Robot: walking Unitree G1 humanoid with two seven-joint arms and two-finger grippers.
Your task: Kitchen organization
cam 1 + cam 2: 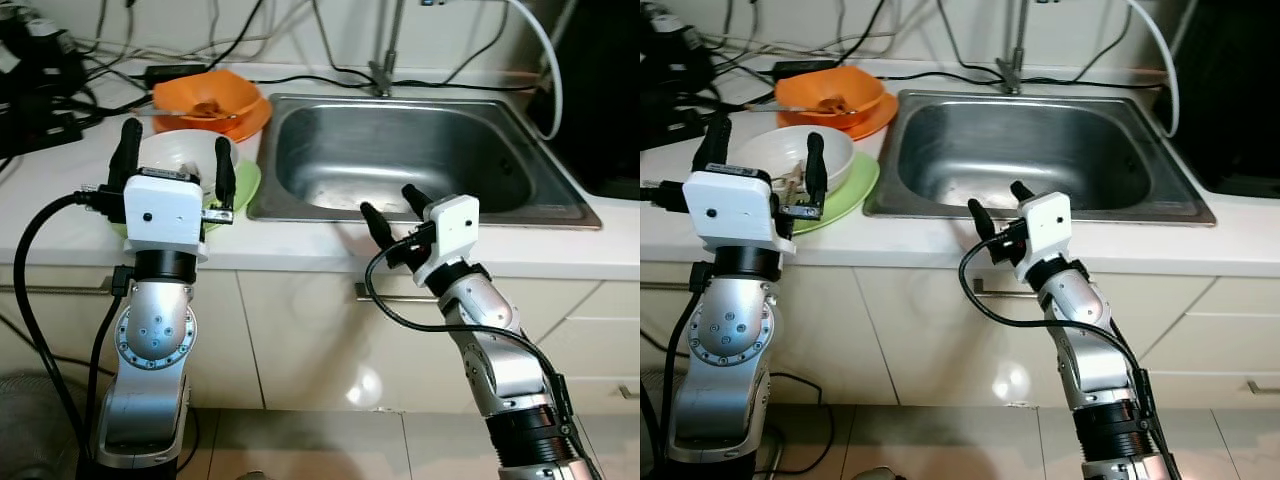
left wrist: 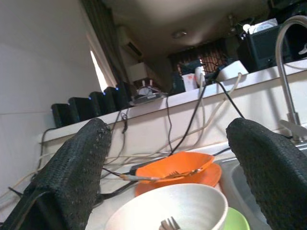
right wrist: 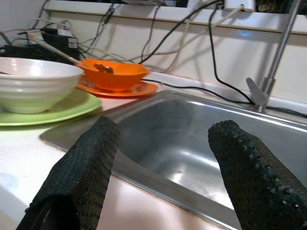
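On the white tabletop (image 1: 60, 215) to the left of the sink (image 1: 420, 150), I find a white ribbed bowl (image 1: 180, 155) seated on a light green plate (image 1: 243, 185); the tines of a fork (image 2: 168, 224) show just inside the bowl's rim. Behind it, towards the wall, an orange bowl (image 1: 210, 100) rests on an orange plate (image 1: 255, 120), holding a brown fork, with a utensil (image 2: 158, 176) lying across its rim. The stainless sink basin is bare metal inside, with a faucet (image 1: 383, 60) rising at its back edge. My left gripper (image 1: 172, 160) is raised upright at the tabletop's front edge, its jaws spread wide on either side of the white bowl as seen from the head, holding nothing. My right gripper (image 1: 393, 208) sits at the front rim of the sink, jaws likewise parted and empty, pointed towards the basin. Black cables (image 1: 90, 70) trail along the back of the tabletop against a pale wall. White cabinet doors (image 1: 300, 330) lie below, and a tiled floor (image 1: 330, 445) beneath them.
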